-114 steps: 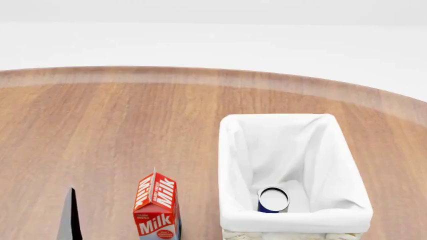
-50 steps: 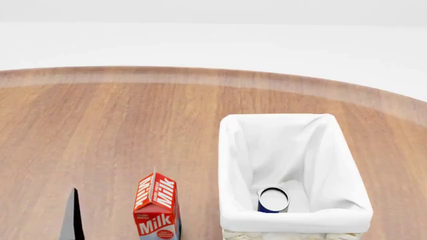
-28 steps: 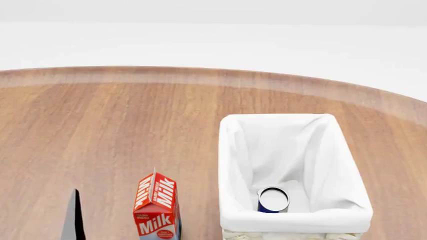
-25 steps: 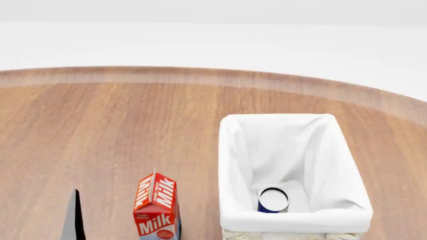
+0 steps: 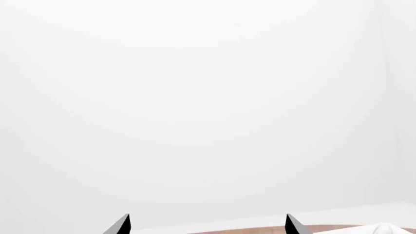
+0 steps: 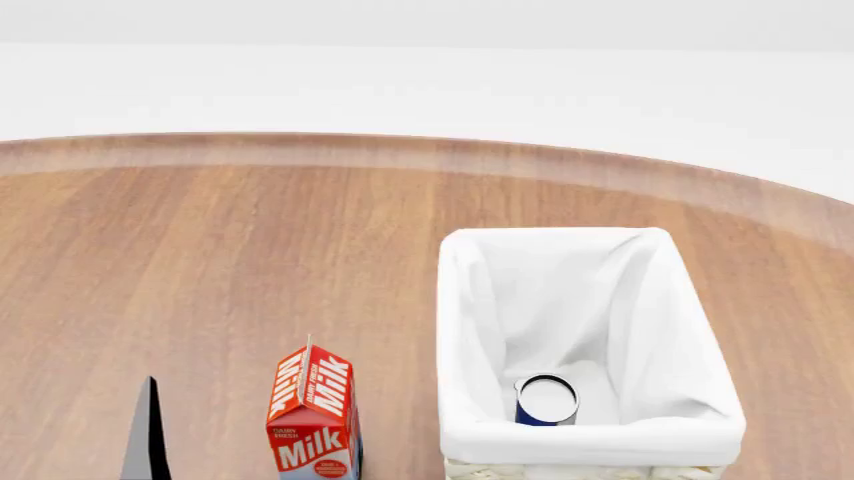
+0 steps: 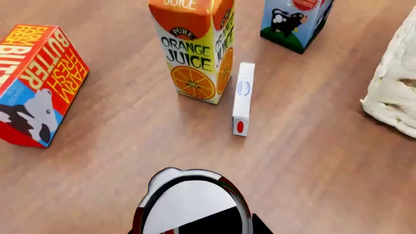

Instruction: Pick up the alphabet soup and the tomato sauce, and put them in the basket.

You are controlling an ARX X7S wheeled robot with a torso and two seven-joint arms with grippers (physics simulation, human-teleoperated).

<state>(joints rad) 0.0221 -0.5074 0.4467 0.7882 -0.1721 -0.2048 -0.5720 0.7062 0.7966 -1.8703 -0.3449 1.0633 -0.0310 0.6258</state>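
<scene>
Right wrist view puts the tomato sauce (image 7: pixel 192 202) upright directly under my right gripper, so that arm takes it; I cannot tell its jaw opening. The alphabet soup (image 6: pixel 546 399) already stands in the basket (image 6: pixel 587 440).

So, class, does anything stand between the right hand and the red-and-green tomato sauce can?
Nothing visible does. The silver-topped red-and-green can sits close before that wrist's camera; the orange juice carton and small white box stand beyond it.
</scene>
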